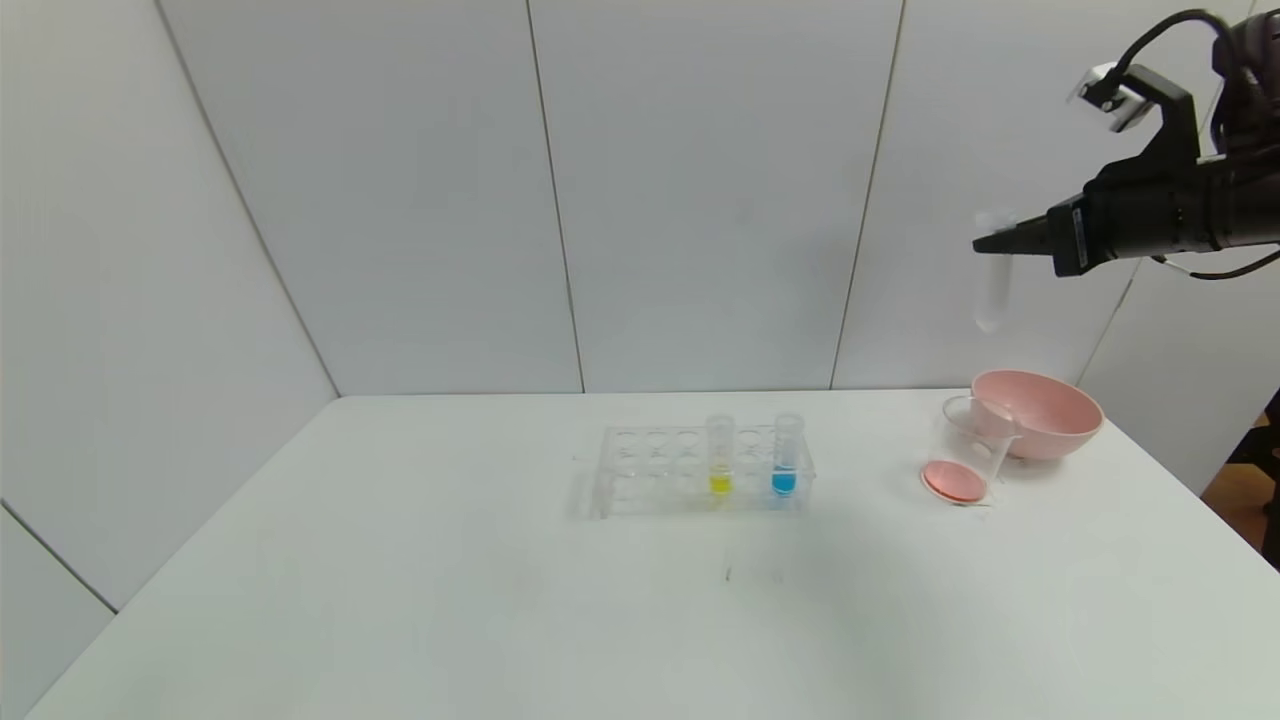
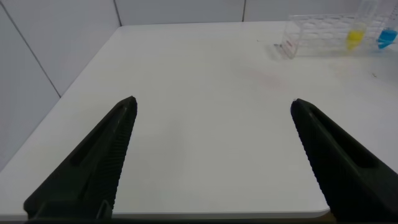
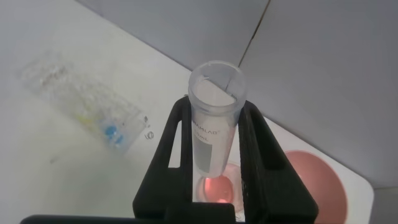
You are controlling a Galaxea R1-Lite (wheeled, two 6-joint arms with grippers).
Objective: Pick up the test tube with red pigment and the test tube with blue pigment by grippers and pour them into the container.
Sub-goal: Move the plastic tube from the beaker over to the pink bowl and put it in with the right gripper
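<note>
The jaws of the right gripper [image 1: 985, 243] are clamped on a clear, conical-bottomed test tube [image 1: 993, 285], holding it upright high above the right end of the surface [image 1: 400, 600]; the tube looks empty, and in the right wrist view its open round rim and a printed label strip show between the two flat black fingers [image 3: 256, 155]. Straight below it stands the container [image 1: 968, 462], a small transparent beaker with a pouring lip and a thin disc of red-orange liquid across its bottom. Touching or just behind the beaker sits a smooth, matte pink bowl [image 1: 1045, 410]. Near the middle of the surface a clear plastic tube rack [image 1: 650, 470] with rows of round holes carries two upright tubes: the test tube with blue pigment [image 1: 786, 455], bright blue at its conical base, and beside it a tube with yellow liquid [image 1: 720, 457]. The left gripper [image 2: 211, 109] hovers low over the near left part of the smooth white surface, well apart from the rack, its long ridged black jaws standing wide apart with nothing between them.
</note>
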